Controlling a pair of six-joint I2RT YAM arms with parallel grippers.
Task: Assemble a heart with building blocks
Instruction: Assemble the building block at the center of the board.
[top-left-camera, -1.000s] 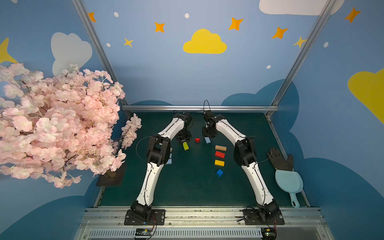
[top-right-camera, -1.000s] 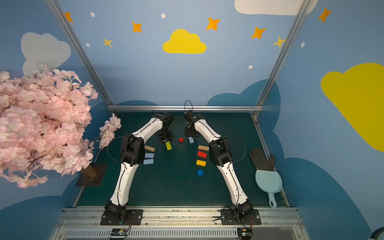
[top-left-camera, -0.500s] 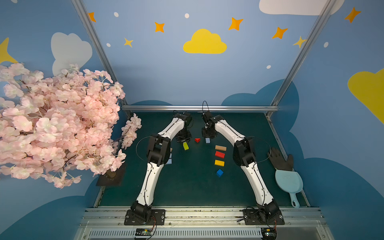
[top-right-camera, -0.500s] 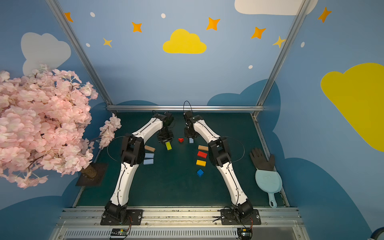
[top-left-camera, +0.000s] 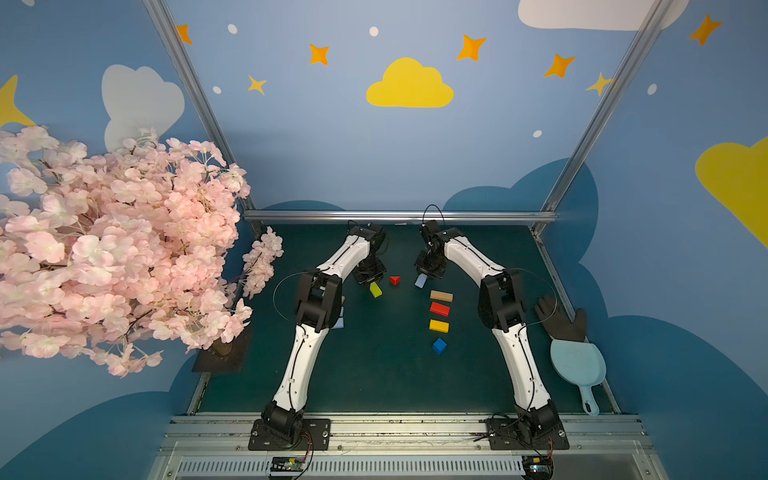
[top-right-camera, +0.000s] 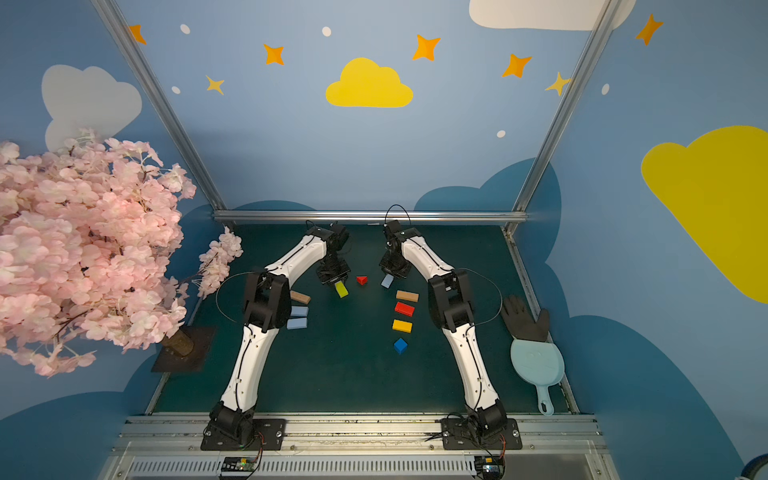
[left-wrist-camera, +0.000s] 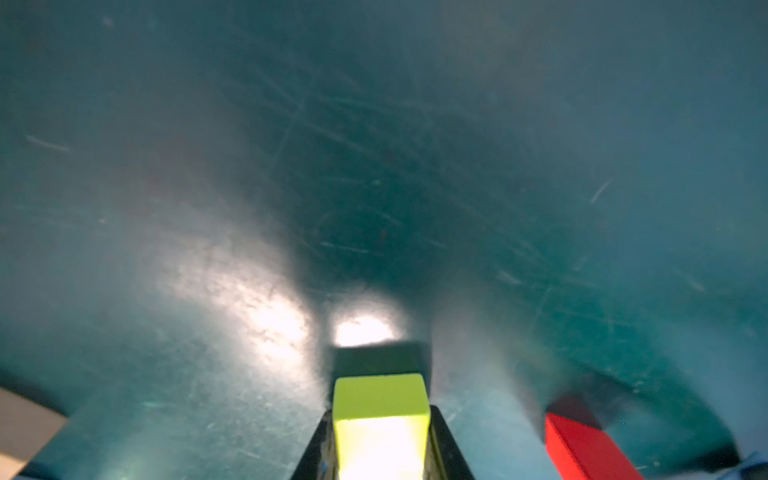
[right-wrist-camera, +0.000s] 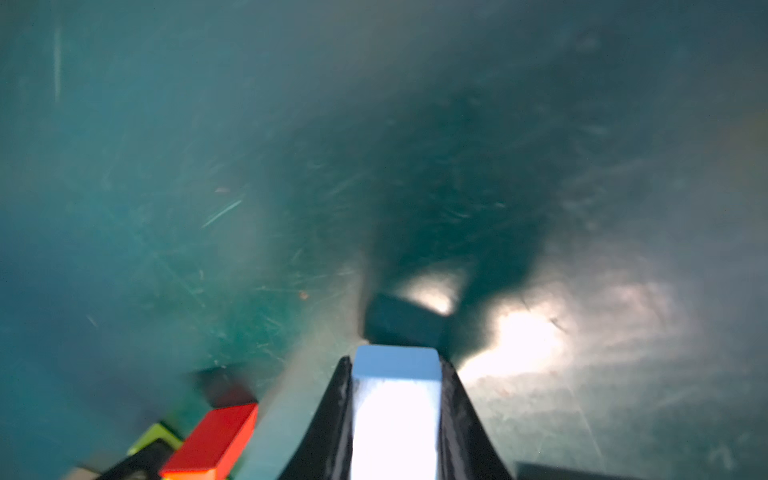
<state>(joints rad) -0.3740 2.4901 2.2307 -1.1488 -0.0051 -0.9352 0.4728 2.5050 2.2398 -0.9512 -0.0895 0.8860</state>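
Left wrist view: left gripper (left-wrist-camera: 380, 419) pinched tight on a lime green bar (left-wrist-camera: 380, 395), end face jutting past the black fingers (left-wrist-camera: 446, 440), seemingly raised off the green mat (left-wrist-camera: 374, 166), though too blurred to be sure. Right wrist view: right gripper (right-wrist-camera: 397, 374) clamped the same way on a light blue bar (right-wrist-camera: 397, 361).

In both top views, both held bars slanted, one just left and one just right of the red triangle (top-left-camera: 395, 280), neither touching it.

Right of the triangle and nearer the arm bases, in a column: tan bar (top-left-camera: 441, 296), red bar (top-left-camera: 439, 308), yellow bar (top-left-camera: 439, 326), dark blue cube (top-left-camera: 439, 345).

Left of the triangle, in a top view, beside the left arm's elbow: second tan bar (top-right-camera: 300, 297), spare light blue bar (top-right-camera: 299, 311), its twin (top-right-camera: 296, 323).

Far right of the triangle, at the mat's edge: black glove (top-left-camera: 559, 318) and pale blue dustpan (top-left-camera: 577, 365). Far left: pink blossom tree (top-left-camera: 104, 249).
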